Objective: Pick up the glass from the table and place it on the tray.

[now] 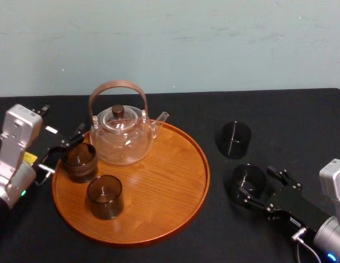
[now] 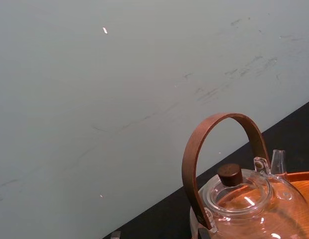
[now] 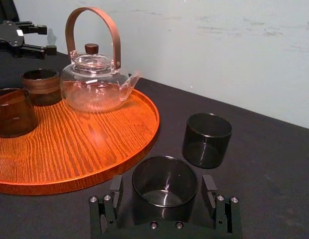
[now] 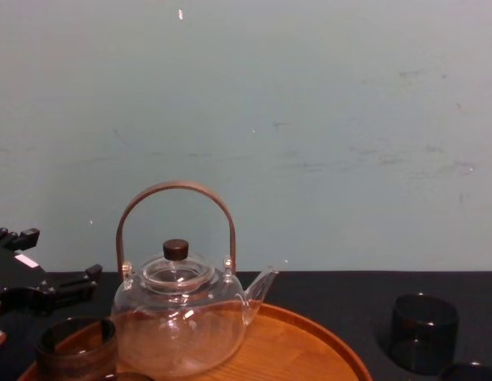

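Black table, glass inside the spread right hand

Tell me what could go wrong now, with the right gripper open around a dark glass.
1. The right gripper stands open around the near dark glass; its smooth round wall might slip if closing is off-centre.
2. The second dark glass stands close by; a swing could knock it.
3. The tray has a raised rim and holds a teapot and two brown glasses; a low carry may hit them.
The left gripper sits at the tray's left side.
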Controlling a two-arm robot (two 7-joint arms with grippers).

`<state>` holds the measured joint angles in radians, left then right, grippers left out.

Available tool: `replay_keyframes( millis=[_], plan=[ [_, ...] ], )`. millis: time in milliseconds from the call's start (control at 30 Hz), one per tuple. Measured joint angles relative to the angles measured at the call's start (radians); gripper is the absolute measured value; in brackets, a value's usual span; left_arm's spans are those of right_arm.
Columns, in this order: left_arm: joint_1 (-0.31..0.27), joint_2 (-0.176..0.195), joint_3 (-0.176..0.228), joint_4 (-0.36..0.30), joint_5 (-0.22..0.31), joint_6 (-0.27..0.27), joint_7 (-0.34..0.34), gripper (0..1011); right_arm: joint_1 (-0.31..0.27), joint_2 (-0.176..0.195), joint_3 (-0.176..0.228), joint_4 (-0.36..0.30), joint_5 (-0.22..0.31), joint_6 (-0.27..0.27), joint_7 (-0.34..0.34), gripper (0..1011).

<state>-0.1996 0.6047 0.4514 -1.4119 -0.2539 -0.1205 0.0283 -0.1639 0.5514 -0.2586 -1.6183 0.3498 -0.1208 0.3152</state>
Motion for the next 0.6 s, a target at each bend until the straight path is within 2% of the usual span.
replay_keyframes(
  millis=[600],
  plan=[
    [0.0, 0.0, 0.0, 0.0, 0.0, 0.0, 0.0, 1001, 0.008, -0.049, 0.025, 0.047, -0.015, 0.008, 0.046, 1002]
  ],
)
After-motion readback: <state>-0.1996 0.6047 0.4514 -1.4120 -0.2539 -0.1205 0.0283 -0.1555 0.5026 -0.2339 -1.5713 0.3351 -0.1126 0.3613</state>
